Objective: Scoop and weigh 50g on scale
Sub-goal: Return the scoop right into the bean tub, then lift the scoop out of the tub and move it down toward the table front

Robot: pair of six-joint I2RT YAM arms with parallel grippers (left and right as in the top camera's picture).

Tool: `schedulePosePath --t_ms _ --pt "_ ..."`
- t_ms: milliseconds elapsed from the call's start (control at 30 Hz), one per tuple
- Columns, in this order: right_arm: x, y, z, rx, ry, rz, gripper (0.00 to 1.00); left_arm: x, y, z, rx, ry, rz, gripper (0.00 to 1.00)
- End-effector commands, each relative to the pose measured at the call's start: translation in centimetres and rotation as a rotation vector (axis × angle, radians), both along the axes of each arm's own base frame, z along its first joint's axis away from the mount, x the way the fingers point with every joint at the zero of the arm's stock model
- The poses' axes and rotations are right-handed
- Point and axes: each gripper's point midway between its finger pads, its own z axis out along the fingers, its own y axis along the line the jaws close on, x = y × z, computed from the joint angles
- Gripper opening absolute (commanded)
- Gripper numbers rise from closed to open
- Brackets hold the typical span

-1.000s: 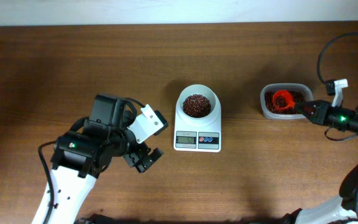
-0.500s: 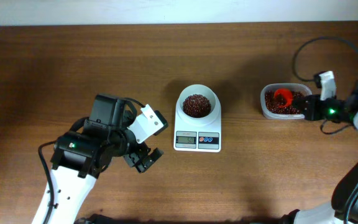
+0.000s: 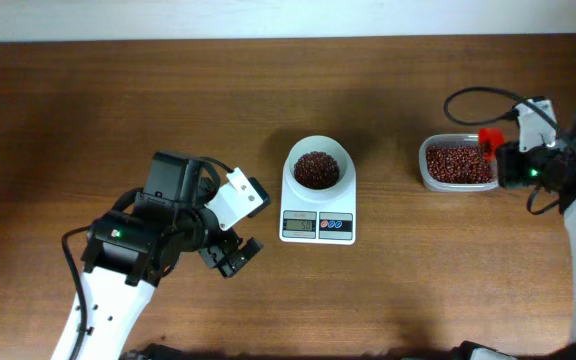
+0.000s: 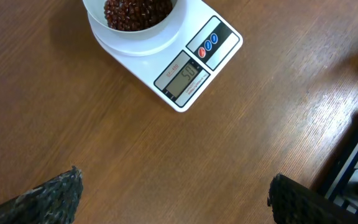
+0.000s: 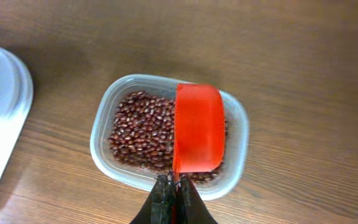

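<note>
So the scale (image 3: 317, 200) sits about mid-table (image 3: 118, 100), display (image 4: 184, 78) and its red and blue buttons (image 4: 207, 44) facing the near edge. The white bowl (image 3: 317, 160) on top has a heap of dark red-brown beans (image 3: 315, 169) in it. The readout looks like 50 in the left wrist view, but it's at an angle, so don't quote me.

The left gripper (image 3: 230, 255) hangs over bare wood between the scale and the left edge, a bit toward the near edge, fingers (image 4: 55, 193) spread wide apart and nothing between them.

Over by the right edge there's a clear tub (image 3: 458, 163) with more of the same beans. The right gripper (image 5: 173, 199) is clamped tight on the handle of an orange-red scoop (image 5: 197, 127), which hangs over the right half of the tub. It's turned so I only see a flat red face, and I can't tell if it's carrying anything or touching the beans below.
</note>
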Motion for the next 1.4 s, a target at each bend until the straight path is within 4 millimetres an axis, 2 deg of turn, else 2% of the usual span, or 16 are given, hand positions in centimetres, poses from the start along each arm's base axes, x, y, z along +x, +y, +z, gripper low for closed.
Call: schedulePosePath --t_ms 0,200,300,633,833,933,967,1100,1200,1367 --pt "0.1 -0.1 1.4 -0.046 -0.023 -0.018 0.04 0.0 -0.2 0.1 -0.009 -0.006 -0.020 0.99" --pt "0.4 1.3 0.8 -0.180 0.018 -0.003 0.04 0.0 -0.2 0.1 -0.009 -0.006 -0.020 0.99" --pt "0.5 1.3 0.8 -0.264 0.032 -0.024 0.04 0.0 -0.2 0.1 -0.009 -0.006 -0.020 0.99" --pt "0.5 1.1 0.9 -0.276 0.035 -0.073 0.04 0.0 -0.2 0.1 -0.009 -0.006 -0.020 0.99" --pt "0.5 1.6 2.0 -0.135 -0.006 -0.217 0.04 0.0 -0.2 0.1 -0.009 -0.006 -0.020 0.99" --pt "0.3 4.8 2.6 0.031 -0.019 -0.134 0.04 0.0 -0.2 0.1 -0.009 -0.006 -0.020 0.99" --pt "-0.2 6.1 2.8 0.090 -0.009 -0.088 0.04 0.0 -0.2 0.1 -0.009 -0.006 -0.020 0.99" --pt "-2.1 8.3 3.5 0.229 0.025 -0.032 0.04 0.0 -0.2 0.1 -0.009 -0.006 -0.020 0.99" --pt "-4.0 8.0 4.0 0.301 0.055 -0.045 0.04 0.0 -0.2 0.1 -0.009 -0.006 -0.020 0.99" --pt "-8.9 7.1 4.2 0.496 0.175 -0.145 0.04 0.0 -0.2 0.1 -0.009 -0.006 -0.020 0.99"
